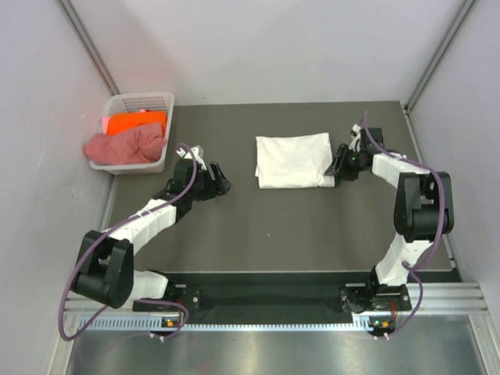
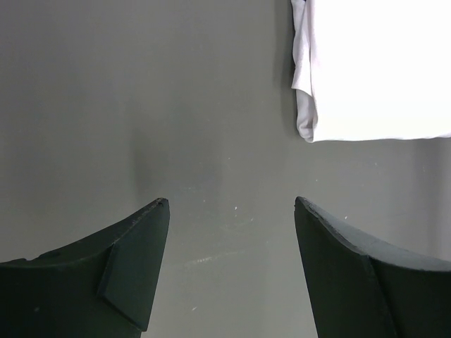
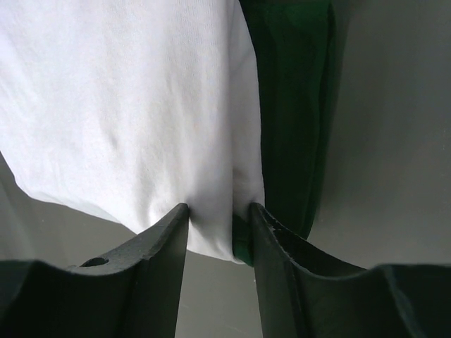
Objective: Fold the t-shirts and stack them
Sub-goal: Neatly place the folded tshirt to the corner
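Note:
A folded white t-shirt [image 1: 293, 160] lies flat on the dark table [image 1: 273, 226], its dark green part [image 3: 289, 105] showing along the right edge in the right wrist view. My right gripper [image 1: 337, 168] is at that right edge, and its jaws [image 3: 220, 210] are closing around a bunched corner of the white cloth [image 3: 127, 105]. Left of the shirt, my left gripper [image 1: 223, 186] hovers open over bare table [image 2: 231, 204], with the shirt's near-left corner [image 2: 380, 70] ahead of it. An orange t-shirt [image 1: 137, 123] and a pink t-shirt [image 1: 125, 146] fill the basket.
A white lattice basket [image 1: 141, 99] stands at the table's far left corner, with pink cloth hanging over its left rim. Grey walls close in both sides and the back. Both arm bases sit on the rail at the near edge.

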